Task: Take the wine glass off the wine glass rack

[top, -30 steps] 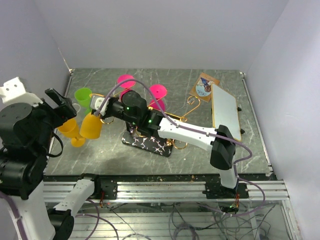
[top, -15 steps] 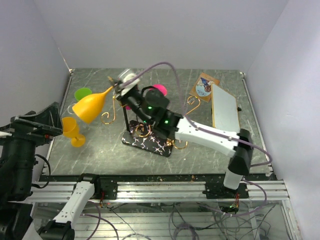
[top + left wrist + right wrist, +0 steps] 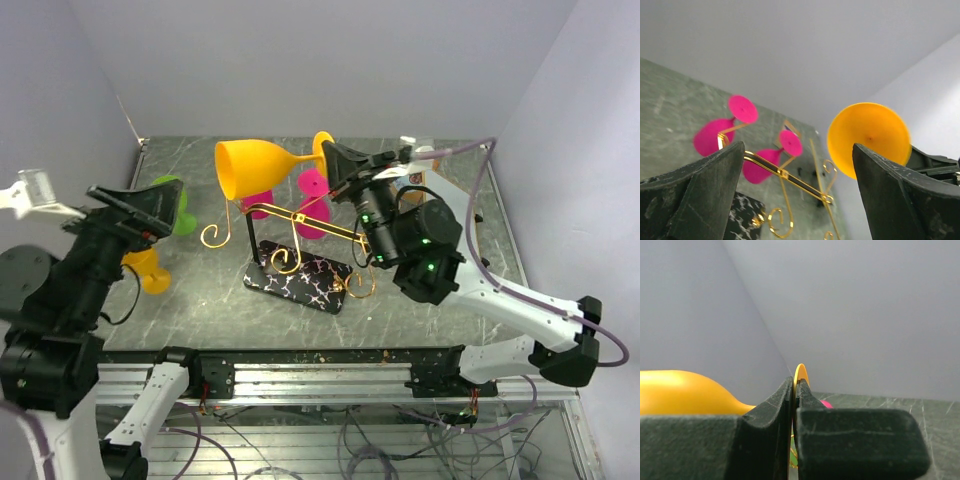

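Note:
My right gripper (image 3: 333, 165) is shut on the foot of an orange wine glass (image 3: 258, 166) and holds it high in the air, lying sideways, bowl to the left. In the right wrist view the thin orange foot (image 3: 800, 373) sits pinched between my fingers and the bowl (image 3: 680, 390) shows at left. The wine glass rack (image 3: 300, 222), gold wire arms on a black post and patterned base (image 3: 300, 276), stands below with pink glasses (image 3: 316, 184) hanging on it. My left gripper (image 3: 130, 205) is open and empty at the left; its view shows the rack (image 3: 785, 175) and the orange bowl (image 3: 869, 140).
A green glass (image 3: 172, 200) and another orange glass (image 3: 148, 270) stand on the table at the left, near my left arm. A white board (image 3: 452, 222) with a gold edge and a small card (image 3: 408, 180) lie at the back right.
My right arm has lifted the orange glass up and to the right, away from the rack's left side, and turned it sideways. My left arm has risen and shifted right.

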Robot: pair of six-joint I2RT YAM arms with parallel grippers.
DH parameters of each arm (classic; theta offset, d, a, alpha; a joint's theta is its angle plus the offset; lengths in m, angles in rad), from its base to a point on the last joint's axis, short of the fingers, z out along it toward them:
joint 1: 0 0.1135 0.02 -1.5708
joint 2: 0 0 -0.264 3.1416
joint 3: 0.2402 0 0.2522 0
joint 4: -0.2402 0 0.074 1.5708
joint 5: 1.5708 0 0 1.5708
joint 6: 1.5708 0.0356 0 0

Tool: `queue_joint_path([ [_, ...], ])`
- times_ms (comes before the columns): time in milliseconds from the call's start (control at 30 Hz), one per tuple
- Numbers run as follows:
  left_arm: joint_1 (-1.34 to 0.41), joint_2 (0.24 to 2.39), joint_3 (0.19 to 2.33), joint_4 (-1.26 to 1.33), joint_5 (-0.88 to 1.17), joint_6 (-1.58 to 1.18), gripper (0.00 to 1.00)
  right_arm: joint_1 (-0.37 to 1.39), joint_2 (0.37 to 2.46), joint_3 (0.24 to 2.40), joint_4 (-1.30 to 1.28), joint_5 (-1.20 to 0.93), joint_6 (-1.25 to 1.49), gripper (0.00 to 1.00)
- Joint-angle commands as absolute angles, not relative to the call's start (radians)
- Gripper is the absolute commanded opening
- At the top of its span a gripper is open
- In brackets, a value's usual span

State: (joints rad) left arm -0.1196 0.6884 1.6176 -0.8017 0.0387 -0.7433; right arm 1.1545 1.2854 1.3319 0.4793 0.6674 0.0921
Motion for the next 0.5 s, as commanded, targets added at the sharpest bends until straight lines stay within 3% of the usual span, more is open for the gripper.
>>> queue_joint_path([
  [0, -0.126, 0.677, 1.492, -0.56, 0.292, -0.916, 0.99, 1.148, 1.226, 1.281, 0.476, 0.719, 0.208, 0.0],
  [233, -0.126, 0.686, 1.333, -0.326, 0.49, -1.05, 0.97, 1.148, 1.212, 1.266, 0.437, 0.643, 0.227, 0.0],
  [467, -0.127, 0.715, 1.338, -0.428, 0.506, -1.006, 0.91, 1.148, 1.221, 1.261, 0.415, 0.616, 0.28, 0.0],
])
